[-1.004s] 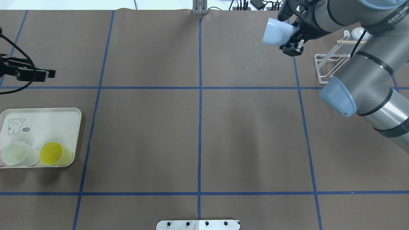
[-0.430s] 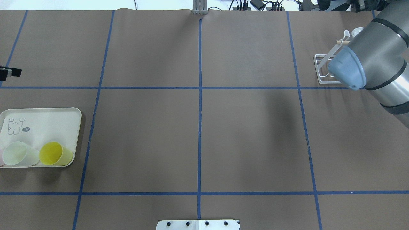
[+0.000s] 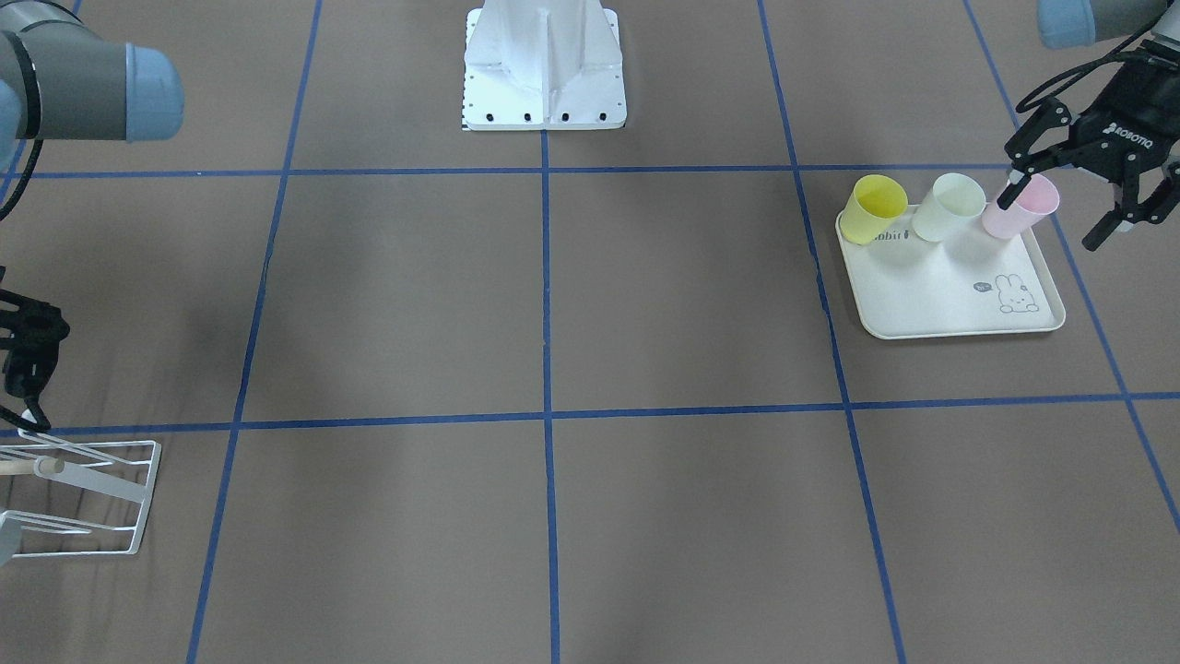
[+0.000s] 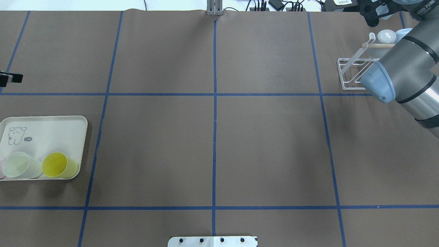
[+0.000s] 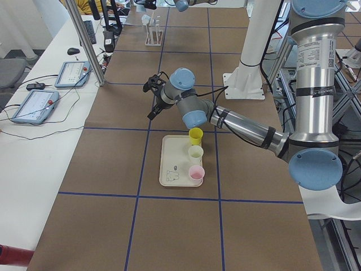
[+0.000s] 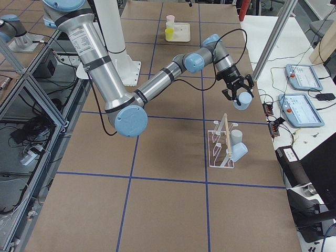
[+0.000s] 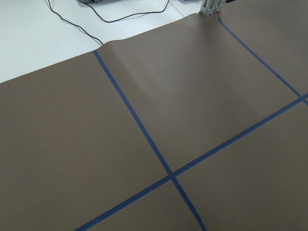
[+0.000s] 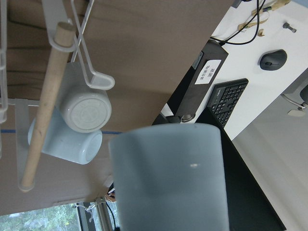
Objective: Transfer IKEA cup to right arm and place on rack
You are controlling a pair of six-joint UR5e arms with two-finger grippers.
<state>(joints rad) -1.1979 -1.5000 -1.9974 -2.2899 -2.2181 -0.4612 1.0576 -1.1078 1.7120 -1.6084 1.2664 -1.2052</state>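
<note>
robotiq is printed on the left claw (image 3: 1050,222)

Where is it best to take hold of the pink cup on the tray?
I would grip the pink cup across its upper side wall, coming down from above: it stands upright, mouth up. Set the jaws clear of the pale green cup close beside it.

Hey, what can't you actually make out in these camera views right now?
Pink cup: overhead view, cut by the left edge.
Left gripper: overhead view, only a tip shows at the left edge.
Rack: front-facing view, cut by the left edge.
How the right gripper pinches the blue cup: right wrist view, the cup fills the frame.
</note>
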